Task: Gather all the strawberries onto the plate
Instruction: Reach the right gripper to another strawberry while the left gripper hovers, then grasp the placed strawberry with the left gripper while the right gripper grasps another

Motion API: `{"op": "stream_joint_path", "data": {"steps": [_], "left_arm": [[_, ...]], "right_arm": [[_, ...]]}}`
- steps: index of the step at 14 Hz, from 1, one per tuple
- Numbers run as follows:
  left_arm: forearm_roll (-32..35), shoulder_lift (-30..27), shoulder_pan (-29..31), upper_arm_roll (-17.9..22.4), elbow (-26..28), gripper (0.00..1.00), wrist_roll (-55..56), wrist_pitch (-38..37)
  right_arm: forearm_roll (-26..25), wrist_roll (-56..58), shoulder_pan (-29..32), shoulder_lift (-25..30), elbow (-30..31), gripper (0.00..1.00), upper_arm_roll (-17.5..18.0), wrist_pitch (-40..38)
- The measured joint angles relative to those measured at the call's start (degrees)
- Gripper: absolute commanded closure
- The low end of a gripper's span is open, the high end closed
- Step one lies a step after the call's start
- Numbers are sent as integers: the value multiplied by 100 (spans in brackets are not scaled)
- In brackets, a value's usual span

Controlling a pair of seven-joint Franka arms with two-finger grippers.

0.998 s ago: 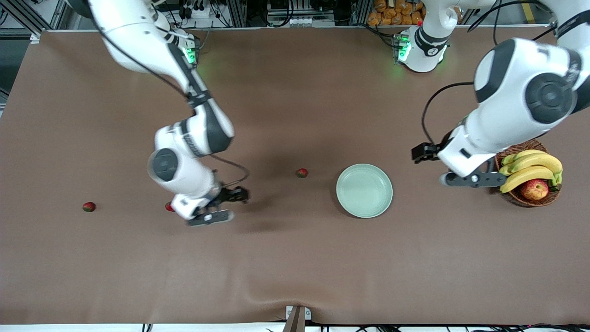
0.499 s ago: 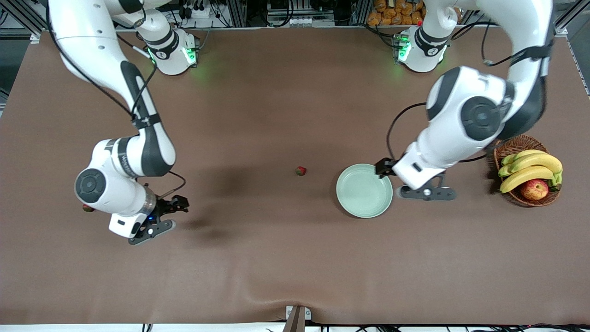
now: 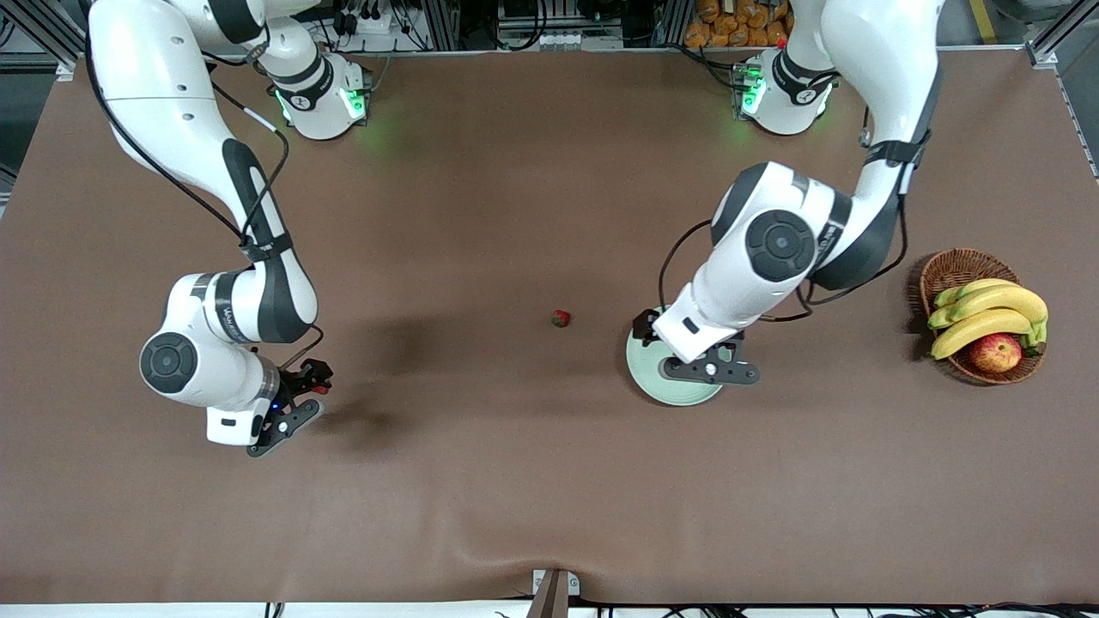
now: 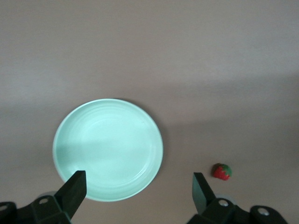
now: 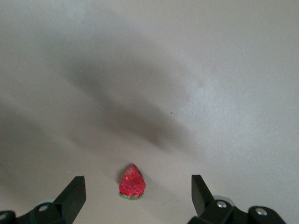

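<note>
**Inspector:** What has changed, starting from the right arm's end of the surface?

**Assessor:** The right arm has swung out toward its own end within the last second. Its pincer [image 5: 138,183] is now low over a strawberry [image 5: 131,182], with the fingers spread wide and the berry between them, untouched. The front view shows only a red speck [image 3: 321,389] beside the hand.

**Inspector:** And the left arm?

**Assessor:** It has left the wicker basket [image 3: 936,273] and come across. Its pincer [image 4: 138,182] is over the plate [image 3: 650,378], fingers spread and holding nothing.

**Inspector:** What does that mean for the task?

**Assessor:** In his judgement both arms are only lining up. The right arm appears set for a first pick. The left looks headed for the middle strawberry [image 3: 561,318], which lies on the surface near the plate, toward the right arm's end.

**Inspector:** How far along is the collection?

**Assessor:** Nothing is collected, and the plate is bare. Only two berries are in sight. The third was earlier seen farther toward the right arm's end and is now likely hidden under that arm.

**Inspector:** Condition of the berries?

**Assessor:** They are small, red and cone-shaped with a green leafy cap, and each lies on its side. They are probably soft and need a light pinch. The bananas [image 3: 987,313] and apple [image 3: 996,352] sit in the basket and are not involved.
</note>
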State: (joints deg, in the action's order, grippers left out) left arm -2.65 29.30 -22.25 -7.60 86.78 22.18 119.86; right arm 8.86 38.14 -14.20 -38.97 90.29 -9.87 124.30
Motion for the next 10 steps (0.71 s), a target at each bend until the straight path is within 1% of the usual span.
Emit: {"op": "stream_joint_path", "data": {"steps": [2, 4, 7, 10], "left_arm": [[0, 167, -161, -1, -38, 0, 109, 268], [0, 352, -348, -3, -46, 0, 273, 597], [0, 654, -602, -4, -52, 0, 584, 1025], [0, 814, -852, 3, -68, 0, 858, 1150]], "right_arm": [[-2, 67, 44, -43, 69, 0, 0, -330], [-2, 67, 45, -61, 103, 0, 4, -496], [47, 66, 46, -120, 112, 0, 5, -468], [144, 65, 45, -224, 113, 0, 16, -343]]}}
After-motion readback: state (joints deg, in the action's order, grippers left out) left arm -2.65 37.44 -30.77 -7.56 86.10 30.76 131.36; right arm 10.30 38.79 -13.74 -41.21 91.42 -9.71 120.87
